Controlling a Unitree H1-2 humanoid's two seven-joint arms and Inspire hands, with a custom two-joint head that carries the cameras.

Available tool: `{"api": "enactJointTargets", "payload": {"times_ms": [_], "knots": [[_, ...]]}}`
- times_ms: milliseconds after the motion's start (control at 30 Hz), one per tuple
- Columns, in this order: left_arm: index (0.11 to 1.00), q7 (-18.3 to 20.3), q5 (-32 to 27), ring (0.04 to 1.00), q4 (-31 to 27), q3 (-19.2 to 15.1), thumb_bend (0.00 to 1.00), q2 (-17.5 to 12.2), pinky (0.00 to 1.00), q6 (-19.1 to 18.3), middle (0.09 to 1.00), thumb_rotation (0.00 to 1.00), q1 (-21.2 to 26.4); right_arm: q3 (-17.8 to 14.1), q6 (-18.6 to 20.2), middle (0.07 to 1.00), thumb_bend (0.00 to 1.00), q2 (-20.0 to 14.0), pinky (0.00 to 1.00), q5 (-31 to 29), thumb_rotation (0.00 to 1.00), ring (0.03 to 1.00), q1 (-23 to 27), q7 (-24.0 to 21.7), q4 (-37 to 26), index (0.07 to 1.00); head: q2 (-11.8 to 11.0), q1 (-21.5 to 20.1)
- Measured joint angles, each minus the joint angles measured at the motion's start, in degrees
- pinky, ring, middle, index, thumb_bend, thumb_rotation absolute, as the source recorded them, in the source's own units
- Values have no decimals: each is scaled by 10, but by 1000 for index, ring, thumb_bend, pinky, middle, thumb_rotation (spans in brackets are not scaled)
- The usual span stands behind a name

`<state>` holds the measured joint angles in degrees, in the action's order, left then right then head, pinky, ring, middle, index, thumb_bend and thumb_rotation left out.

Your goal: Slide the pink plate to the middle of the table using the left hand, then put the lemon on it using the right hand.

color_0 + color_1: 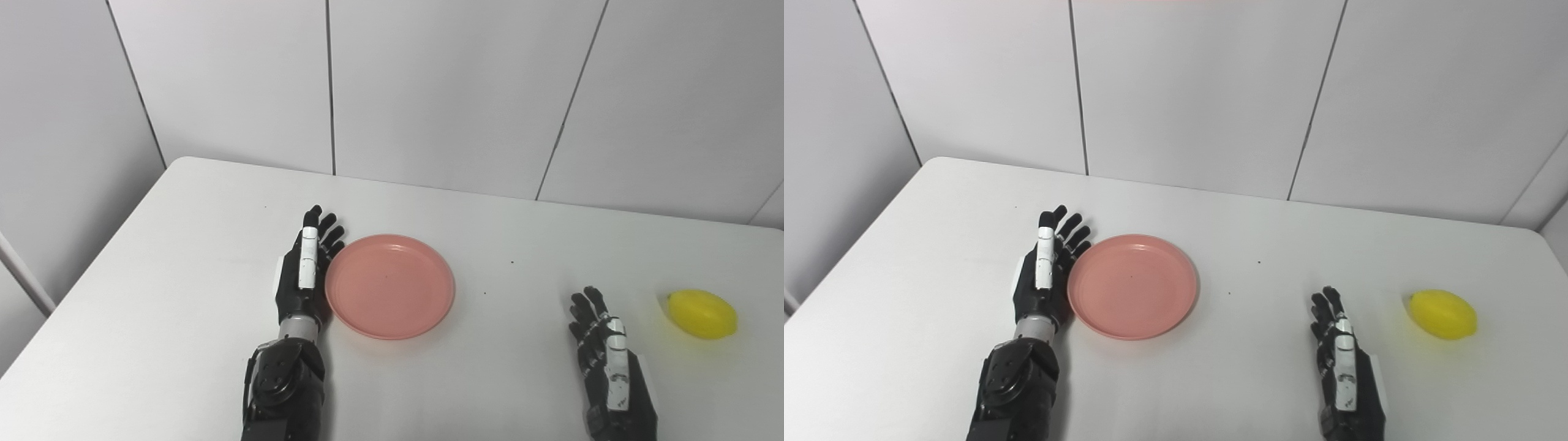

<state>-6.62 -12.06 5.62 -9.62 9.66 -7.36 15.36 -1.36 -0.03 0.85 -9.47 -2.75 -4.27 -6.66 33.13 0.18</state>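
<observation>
Two hands rest over the white table (153, 294), each coming up from the bottom edge with its arm. Nearest is the right hand (603, 358), low in the picture on the right side; its fingers (585, 309) are stretched out and spread a little apart, pointing away toward the wall, and it holds nothing. Just beyond it and further to the right lies the yellow lemon (702, 313), on its side on the table top, near the right edge and clear of the right hand, with bare table between them.

Further in on the left side, the left hand (303, 275) stands on its edge with the palm turned toward the plate, fingers straight and loosely fanned, gripping nothing. Its palm side sits right against the left rim of the pink plate (390, 285); whether it truly presses on the rim or only stands just beside it, I cannot tell. That plate is round and shallow, lying flat near the middle of the table, well apart from the lemon, and nothing lies in it.

Behind the table's far edge rises a wall of pale grey panels (441, 86), split by thin dark seams
</observation>
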Motion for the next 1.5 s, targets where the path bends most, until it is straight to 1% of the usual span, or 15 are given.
{"api": "enactJointTargets", "payload": {"times_ms": [133, 267, 367, 433, 533, 700, 767, 967, 1100, 1167, 1267, 1333, 1367, 1400, 1500], "knots": [[881, 0, 0, 894, -3, 4, 915, 0, 941, 0, 894, 784, -2, 5, 0, 923, 732, 9, 1000, 2, 972, 964, -2, 5, -3, 935, 4, -12], [909, -5, 1, 887, -7, 11, 917, 1, 948, -3, 886, 819, -5, 14, 0, 923, 718, 17, 1000, 13, 990, 966, -4, 14, -5, 941, 9, -29], [912, -7, 1, 879, -11, 18, 924, 1, 948, -7, 881, 818, -7, 19, 1, 917, 718, 21, 1000, 20, 983, 963, -5, 20, -7, 934, 10, -41], [906, -7, 1, 873, -12, 20, 920, 2, 926, -10, 884, 823, -8, 21, 1, 908, 716, 28, 1000, 26, 978, 954, -5, 28, -7, 925, 11, -63], [910, -7, 1, 874, -12, 20, 928, 2, 916, -10, 888, 827, -8, 25, 0, 898, 719, 34, 1000, 34, 969, 945, -4, 32, -5, 917, 12, -73], [911, -7, -2, 877, -12, 19, 939, 1, 919, -10, 888, 818, -8, 28, 0, 894, 756, 41, 1000, 42, 953, 952, 1, 38, 1, 910, 12, -101], [915, -6, -2, 876, -12, 19, 949, 0, 929, -10, 892, 812, -8, 30, 0, 891, 757, 44, 1000, 45, 952, 948, 2, 39, 2, 909, 12, -116], [919, 5, -16, 903, -12, 19, 948, -7, 974, -13, 905, 827, -9, 35, 0, 894, 766, 51, 1000, 60, 949, 948, 5, 47, 6, 907, 11, -127], [918, 9, -28, 916, -13, 17, 935, -7, 993, -13, 912, 813, -10, 38, 0, 885, 783, 53, 1000, 70, 945, 928, 5, 51, 6, 904, 10, -141], [920, 14, -38, 920, -13, 15, 930, -7, 994, -13, 919, 813, -11, 43, -2, 880, 781, 52, 1000, 90, 955, 913, 4, 58, 6, 898, 9, -147], [919, 17, -48, 917, -15, 13, 926, -7, 990, -13, 916, 815, -12, 55, -14, 883, 734, 52, 945, 150, 987, 892, 3, 79, 7, 884, 7, -153], [921, 20, -52, 907, -15, 12, 930, -8, 979, -13, 910, 825, -12, 58, -14, 869, 718, 52, 853, 187, 975, 858, 2, 98, 7, 857, 4, -169], [922, 22, -53, 906, -15, 11, 931, -8, 978, -13, 910, 826, -13, 58, -14, 868, 715, 54, 843, 210, 973, 855, 2, 109, 7, 854, 4, -169], [921, 23, -56, 907, -15, 11, 935, -9, 979, -13, 919, 831, -13, 59, -14, 855, 702, 56, 785, 234, 968, 828, 1, 122, 5, 838, 4, -169], [928, 30, -64, 913, -15, 8, 949, -13, 980, -13, 931, 832, -13, 59, -13, 821, 701, 63, 720, 299, 958, 787, -9, 160, -5, 807, 1, -185]]}}
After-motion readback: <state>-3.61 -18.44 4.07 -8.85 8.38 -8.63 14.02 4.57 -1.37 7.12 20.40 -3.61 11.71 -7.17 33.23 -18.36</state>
